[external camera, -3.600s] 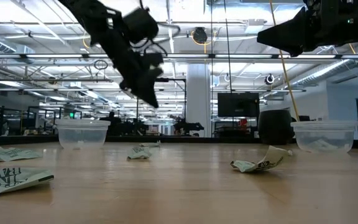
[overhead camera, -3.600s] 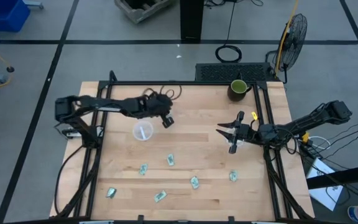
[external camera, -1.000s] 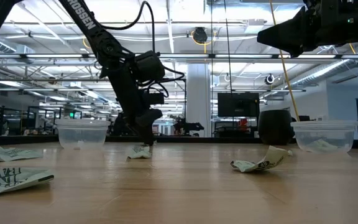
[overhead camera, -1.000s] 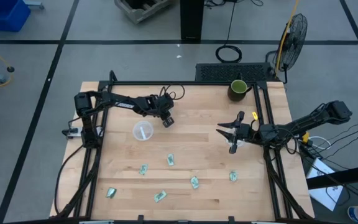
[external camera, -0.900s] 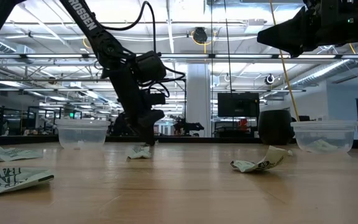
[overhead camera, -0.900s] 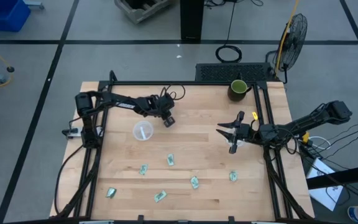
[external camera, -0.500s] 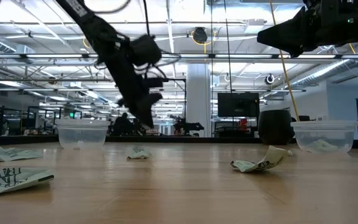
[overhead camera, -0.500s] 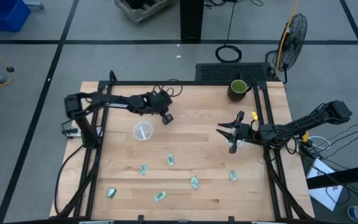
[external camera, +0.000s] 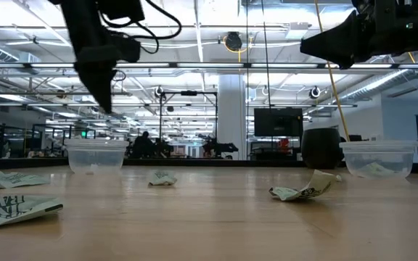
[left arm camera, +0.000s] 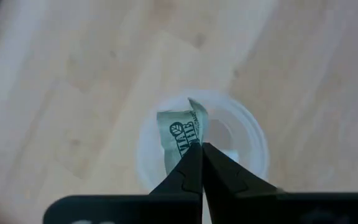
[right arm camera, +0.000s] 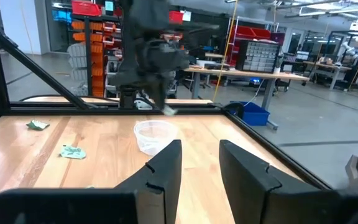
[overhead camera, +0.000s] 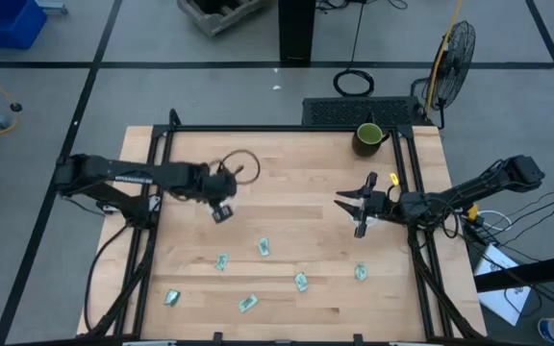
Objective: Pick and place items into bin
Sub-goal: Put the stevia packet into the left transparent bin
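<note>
My left gripper [left arm camera: 201,169] is shut on a pale green-and-white packet [left arm camera: 180,132] and hovers above a clear plastic cup [left arm camera: 244,149] on the table's left half [overhead camera: 221,211]. In the low view it hangs high over that cup [external camera: 96,156]. Several more packets lie flat on the near half of the table [overhead camera: 264,248] [overhead camera: 301,282] [overhead camera: 172,298]. My right gripper [overhead camera: 352,206] is open and waits raised over the right side, touching nothing. My left gripper pinches the packet by its near end [left arm camera: 191,147] between its two fingertips. The fingers come from above, pointing down. The packet is lifted clear of the table, and its free part sticks out past the fingertips over the cup's mouth.
A dark green mug [overhead camera: 367,136] stands at the far right corner. The low view shows a second clear cup [external camera: 378,158] on the right with something pale inside. Black frame rails run along the table's left, far and right edges. Bare wood lies in the middle.
My left gripper has risen from the tabletop in the far middle, staying shut, and has swung toward the table's left and near side until it hangs over the clear cup. The right arm has kept still.
</note>
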Available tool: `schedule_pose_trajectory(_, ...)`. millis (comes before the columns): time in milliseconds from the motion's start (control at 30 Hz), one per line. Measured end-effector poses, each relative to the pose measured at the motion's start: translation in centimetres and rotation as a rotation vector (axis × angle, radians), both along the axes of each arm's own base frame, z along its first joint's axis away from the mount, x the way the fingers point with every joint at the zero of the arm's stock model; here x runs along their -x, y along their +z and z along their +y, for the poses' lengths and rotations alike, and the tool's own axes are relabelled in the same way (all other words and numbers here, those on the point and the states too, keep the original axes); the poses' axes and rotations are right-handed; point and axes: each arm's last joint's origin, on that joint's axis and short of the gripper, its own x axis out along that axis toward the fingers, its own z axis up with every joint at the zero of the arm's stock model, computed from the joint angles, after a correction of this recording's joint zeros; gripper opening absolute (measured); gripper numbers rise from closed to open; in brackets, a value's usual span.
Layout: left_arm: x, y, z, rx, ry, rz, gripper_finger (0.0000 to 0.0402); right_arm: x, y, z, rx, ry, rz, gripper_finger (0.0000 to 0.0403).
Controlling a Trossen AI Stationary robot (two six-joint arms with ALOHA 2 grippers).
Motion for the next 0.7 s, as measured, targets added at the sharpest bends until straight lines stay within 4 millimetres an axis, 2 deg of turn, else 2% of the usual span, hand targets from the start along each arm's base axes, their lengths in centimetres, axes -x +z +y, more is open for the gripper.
schedule_pose_trajectory(133,0.7,-1.8,-2.4,0.040,0.002,0.036,0.0008,0.0,0.0,0.0,0.000,0.000,0.002,0.0100)
schedule_pose_trajectory(233,1.1,-3.6,-3.3,0.051,0.055,0.045,0.0003,0.0,0.0,0.0,0.000,0.000,0.001,0.0100)
schedule_pose_trajectory(433,1.9,-4.8,-2.8,-0.041,0.158,0.050,0.0036,0.0,0.0,0.0,0.000,0.000,0.002,0.0100)
schedule_pose_trajectory(700,0.9,-4.5,-1.6,-0.058,0.123,-0.028,0.0061,0.0,0.1,0.0,-0.002,0.000,-0.009,0.0100)
